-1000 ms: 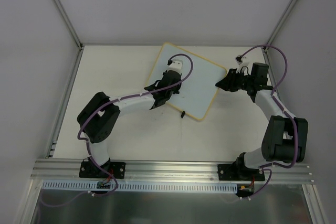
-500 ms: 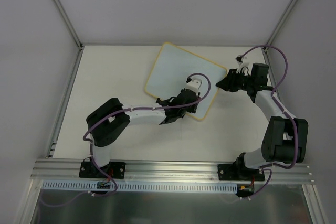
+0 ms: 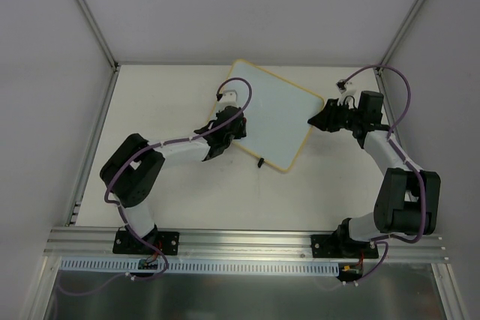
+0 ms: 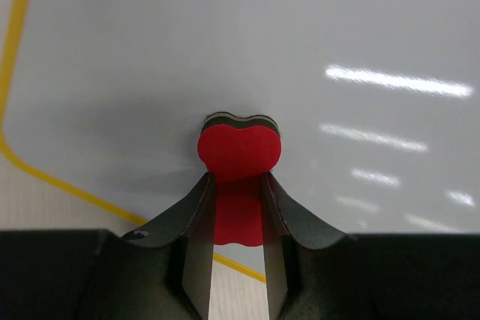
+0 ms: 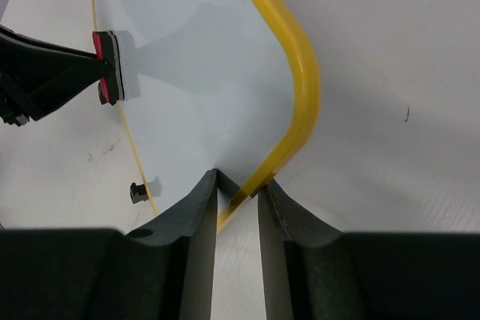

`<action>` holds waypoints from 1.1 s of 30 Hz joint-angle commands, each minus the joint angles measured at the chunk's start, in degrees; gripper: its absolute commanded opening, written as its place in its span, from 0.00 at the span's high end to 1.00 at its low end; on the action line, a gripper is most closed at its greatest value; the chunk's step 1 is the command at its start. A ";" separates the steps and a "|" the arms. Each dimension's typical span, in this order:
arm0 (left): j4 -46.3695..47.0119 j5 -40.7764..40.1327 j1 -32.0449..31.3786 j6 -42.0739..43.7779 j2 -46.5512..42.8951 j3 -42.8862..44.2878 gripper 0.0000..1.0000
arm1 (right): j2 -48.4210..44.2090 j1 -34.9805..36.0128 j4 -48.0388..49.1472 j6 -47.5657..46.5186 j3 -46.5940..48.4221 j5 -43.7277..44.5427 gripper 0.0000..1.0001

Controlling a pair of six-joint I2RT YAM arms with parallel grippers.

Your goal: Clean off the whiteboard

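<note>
The whiteboard (image 3: 274,114) lies tilted on the table, its pale surface showing no marks and its frame thin and yellow. My left gripper (image 3: 235,129) is shut on a red eraser block (image 4: 240,151) and presses it onto the board (image 4: 315,50) near its lower left edge. My right gripper (image 3: 313,120) is shut on the board's yellow frame (image 5: 300,73) at the right corner. The right wrist view also shows the eraser (image 5: 105,65) across the board (image 5: 187,73).
One small black clip (image 3: 259,162) sits on the board's near edge and also shows in the right wrist view (image 5: 137,192). The enclosure's white walls stand at the back and both sides. The table (image 3: 150,95) is bare left of the board.
My left gripper swept the eraser from the board's middle down to its near right edge, then back up to the left part. The right gripper and the board have stayed put.
</note>
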 commanded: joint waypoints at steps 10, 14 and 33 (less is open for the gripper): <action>-5.75 -0.31 -0.71 2.96 6.47 4.22 1.00 | -2.36 0.34 -1.24 -4.98 -1.23 2.05 1.00; -5.92 2.59 -6.24 4.37 8.15 6.07 1.00 | -2.28 0.34 -1.24 -5.07 -1.41 2.13 1.00; -14.97 -4.44 5.95 10.95 -11.08 4.41 1.00 | -3.06 0.34 -1.24 -4.19 -1.41 4.77 0.71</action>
